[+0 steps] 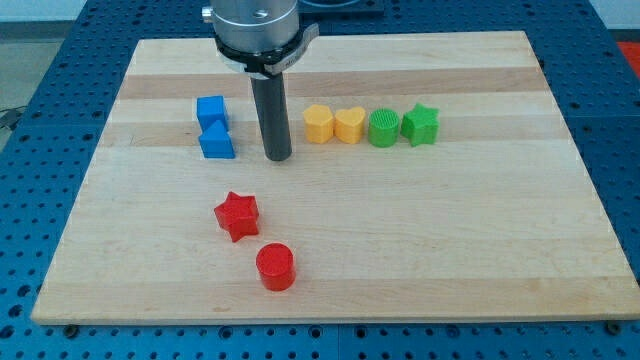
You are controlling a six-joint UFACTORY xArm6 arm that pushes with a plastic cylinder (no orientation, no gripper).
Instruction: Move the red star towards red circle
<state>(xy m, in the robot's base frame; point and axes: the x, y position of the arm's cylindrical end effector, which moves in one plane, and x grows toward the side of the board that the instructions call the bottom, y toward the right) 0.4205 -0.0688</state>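
Nothing here is showing any jaws: the arm is ending in a plain dark rod, so whether jaws are spread or pressed together cannot be told. My tip [277, 157] is resting on the wooden bench [500, 240], and every place below is given from it.

Farthest toward the view's left, a blue cube [210, 109] is sitting up and left of my tip, with a blue block with a peaked top [216, 142] touching it from below; that second block is lying near my tip on its left, apart from it.

Below my tip and slightly to the left, the red star [237, 215] is lying well apart from it, untouched. The red circle [275, 267] is standing farther down still, almost straight under my tip, just beside the star on its lower right with a thin gap showing between them.

To the right of my tip and a little higher, four blocks are forming a row: a yellow block of unclear shape [318, 124] near my tip, then a yellow heart [349, 125] touching it, then a green ribbed round block [384, 128], then a green star [420, 124] at the far end.
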